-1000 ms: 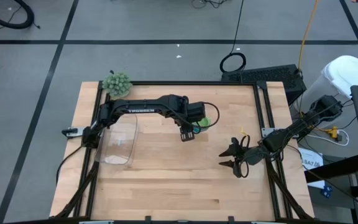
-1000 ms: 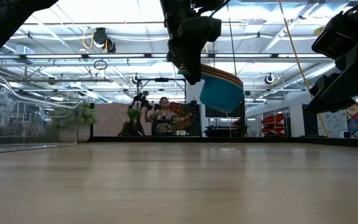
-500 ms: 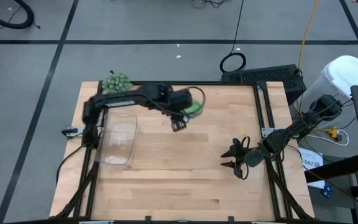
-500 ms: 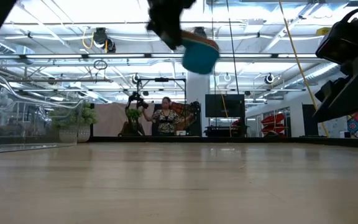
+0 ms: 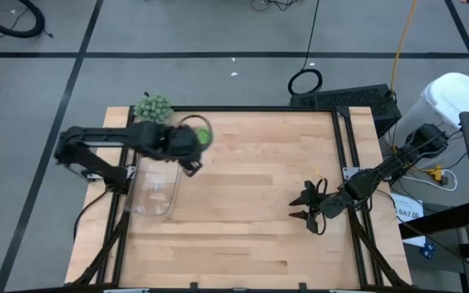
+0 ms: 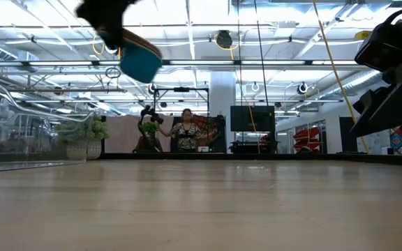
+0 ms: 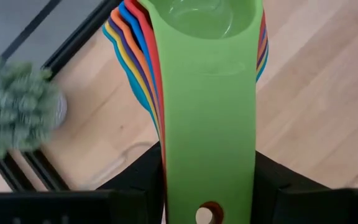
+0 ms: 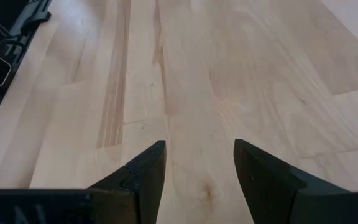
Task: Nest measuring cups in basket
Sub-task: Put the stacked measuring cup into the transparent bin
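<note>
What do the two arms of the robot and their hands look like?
Both arms are dark, almost black, built of slim jointed segments. The left hand ends in two black fingers with flat angular faces. The right hand has two black wedge-shaped fingers that taper toward the tips. Thin dark cables run along the arms.

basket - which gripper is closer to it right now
Left. The left gripper, holding the stacked measuring cups, is by the far right corner of the basket. The right gripper is empty, across the table to the basket's right.
</note>
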You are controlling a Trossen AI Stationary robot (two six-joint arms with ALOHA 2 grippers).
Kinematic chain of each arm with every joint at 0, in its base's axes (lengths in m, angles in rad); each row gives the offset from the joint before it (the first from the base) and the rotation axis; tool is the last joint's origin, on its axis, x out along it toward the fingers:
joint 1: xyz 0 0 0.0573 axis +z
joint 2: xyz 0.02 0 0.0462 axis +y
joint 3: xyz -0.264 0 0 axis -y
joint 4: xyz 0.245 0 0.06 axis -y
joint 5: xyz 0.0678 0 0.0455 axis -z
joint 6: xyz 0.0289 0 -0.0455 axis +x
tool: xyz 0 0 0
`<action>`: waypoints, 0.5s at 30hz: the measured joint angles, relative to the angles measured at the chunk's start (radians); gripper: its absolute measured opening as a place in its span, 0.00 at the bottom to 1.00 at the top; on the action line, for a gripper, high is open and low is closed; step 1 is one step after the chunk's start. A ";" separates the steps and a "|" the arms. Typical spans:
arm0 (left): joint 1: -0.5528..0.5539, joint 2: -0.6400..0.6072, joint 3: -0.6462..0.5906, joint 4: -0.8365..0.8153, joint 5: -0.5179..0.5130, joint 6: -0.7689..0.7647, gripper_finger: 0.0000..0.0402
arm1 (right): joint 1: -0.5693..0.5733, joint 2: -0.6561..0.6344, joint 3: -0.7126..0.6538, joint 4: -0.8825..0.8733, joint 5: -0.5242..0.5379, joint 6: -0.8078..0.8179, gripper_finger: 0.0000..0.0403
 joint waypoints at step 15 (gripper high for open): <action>-0.322 -0.176 -0.314 -0.166 -0.065 -0.637 0.36 | -0.021 0.000 0.000 0.000 0.023 -0.034 0.45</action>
